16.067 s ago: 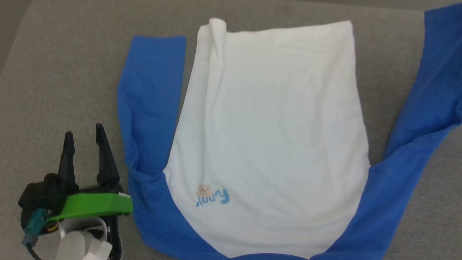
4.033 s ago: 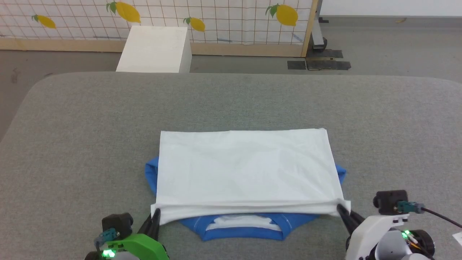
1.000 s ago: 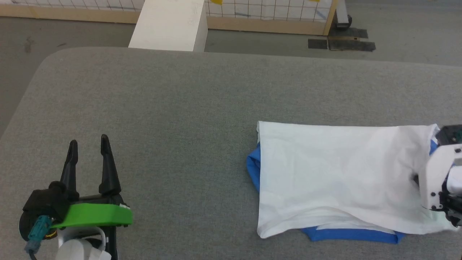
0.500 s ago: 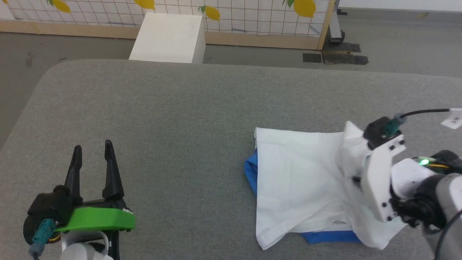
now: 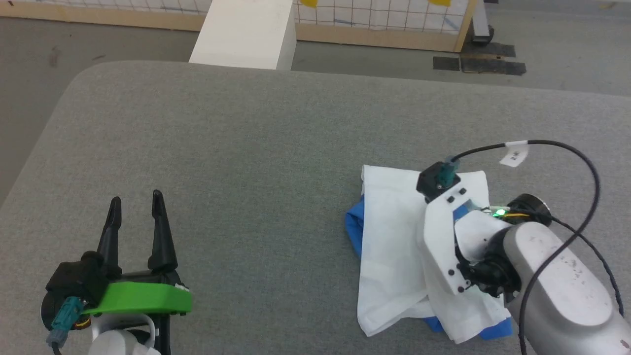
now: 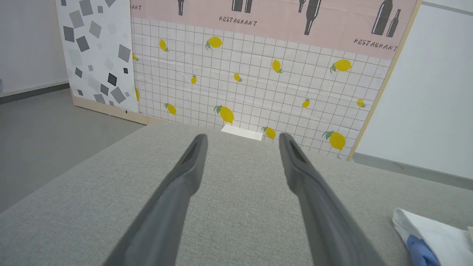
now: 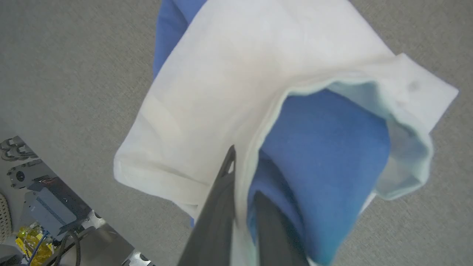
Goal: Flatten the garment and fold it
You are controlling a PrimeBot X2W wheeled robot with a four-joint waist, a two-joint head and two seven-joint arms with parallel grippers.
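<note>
The garment [image 5: 389, 236] lies folded on the right of the grey table [image 5: 246, 148], white on top with blue showing at its left edge and near corner. My right arm's white wrist [image 5: 441, 236] hangs over it and hides the fingers there. In the right wrist view my right gripper [image 7: 244, 173] is shut on the garment's [image 7: 221, 74] white edge, lifting a flap with a blue sleeve [image 7: 325, 147] inside. Far to the left, my left gripper [image 5: 136, 197] rests open and holds nothing. Its fingers [image 6: 184, 177] stand wide apart, with a garment corner [image 6: 436, 231] at the lower right.
A white box [image 5: 246, 32] stands on the floor beyond the table's far edge, in front of a lemon-patterned screen [image 6: 258, 81]. A black cable [image 5: 581, 167] loops above my right arm. Bare grey table spreads between the two grippers.
My right gripper has carried the garment's right side up and leftward over the rest, halving its width. The head camera has shifted slightly. My left gripper has risen a little and stayed open.
</note>
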